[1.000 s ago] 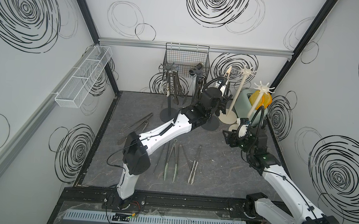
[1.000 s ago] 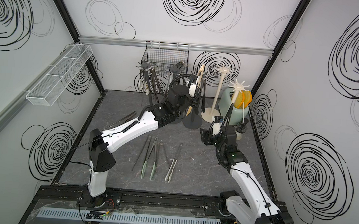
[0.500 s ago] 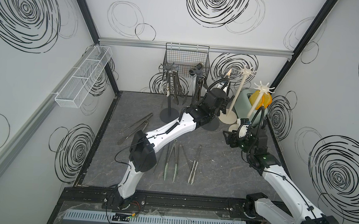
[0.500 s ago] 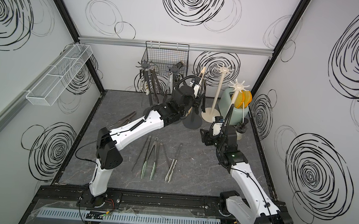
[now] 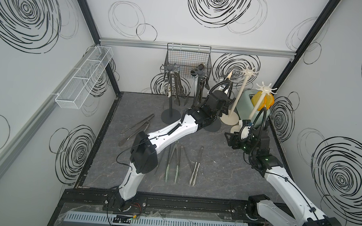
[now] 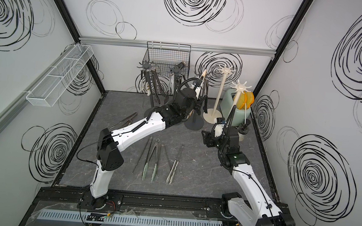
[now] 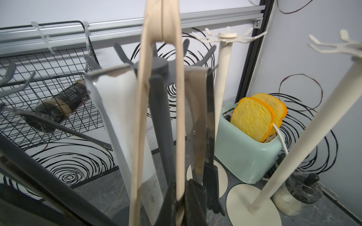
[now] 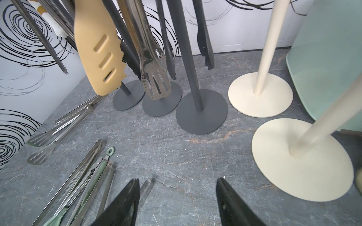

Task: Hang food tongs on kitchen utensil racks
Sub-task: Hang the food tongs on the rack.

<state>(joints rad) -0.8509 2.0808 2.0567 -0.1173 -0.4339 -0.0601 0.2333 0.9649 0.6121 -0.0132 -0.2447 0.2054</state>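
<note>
Cream two-armed tongs [image 7: 140,117]: standing upright in the left pincer [image 7: 184,197], joined end up, higher than the hook star of a dark grey pole rack [image 7: 156,67]; one arm on each side of that star; touching a hook or not, cannot tell.
Left pincer: black fingers pressed together on the lower part of the cream tongs.
Two more dark grey racks [image 5: 170,68]: further back, close to the black wire basket [image 5: 187,56], with steel and black-tipped tongs hanging from the hooks.
Cream pole racks [image 5: 248,71]: two, on round cream bases, just beside the pale green toaster [image 7: 246,156] with two toast slices.
Green-tipped steel tongs [image 5: 167,172]: flat on the dark grey stone-look desk [image 5: 215,164], in the middle, with plain steel tongs [image 5: 195,169] just beside.
Steel tongs with slotted ends [image 5: 137,125]: flat on the desk near the left wall.
Right pincer [image 8: 177,180]: fingers wide apart, nothing between them, well above the desk, near the cream pole racks.
White mesh tray [image 5: 83,77]: fixed on the left wall, well apart from the racks.
</note>
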